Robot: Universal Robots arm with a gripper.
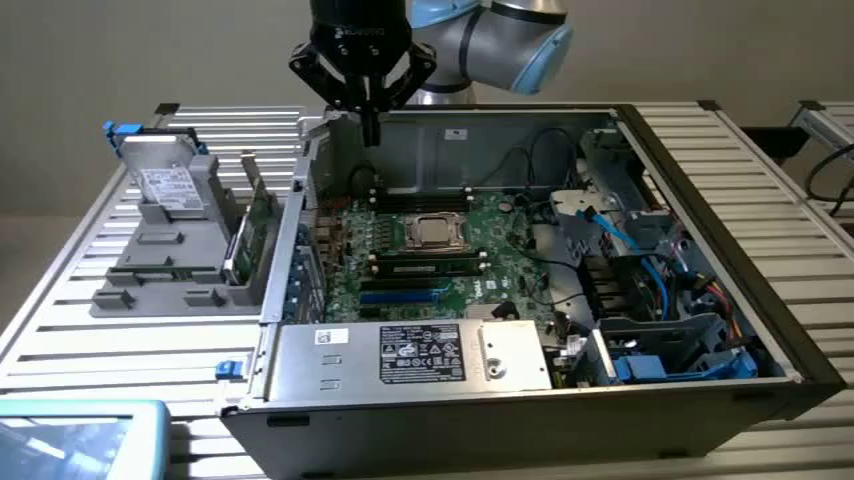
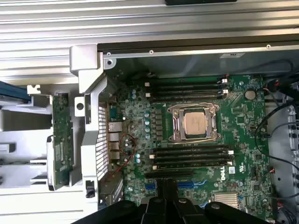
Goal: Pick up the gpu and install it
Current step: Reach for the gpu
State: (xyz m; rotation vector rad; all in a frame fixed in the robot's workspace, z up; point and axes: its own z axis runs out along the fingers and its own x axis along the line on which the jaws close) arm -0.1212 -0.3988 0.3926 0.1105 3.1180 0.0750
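The gpu [image 1: 248, 235], a thin green circuit card with a silver bracket, stands on edge in the grey plastic rack [image 1: 160, 265] beside the open black computer case [image 1: 534, 430], not yet picked up. My jaws hang closed and empty above the large green motherboard [image 2: 238, 116].

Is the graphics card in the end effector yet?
No, the graphics card stands in the grey holder outside the case, and the end effector is shut on nothing above the case.

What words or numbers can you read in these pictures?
Few can be read.
Black label on the silver box: too small.
White label on the hard drive: blurred.
White mark on the motherboard: DELL.
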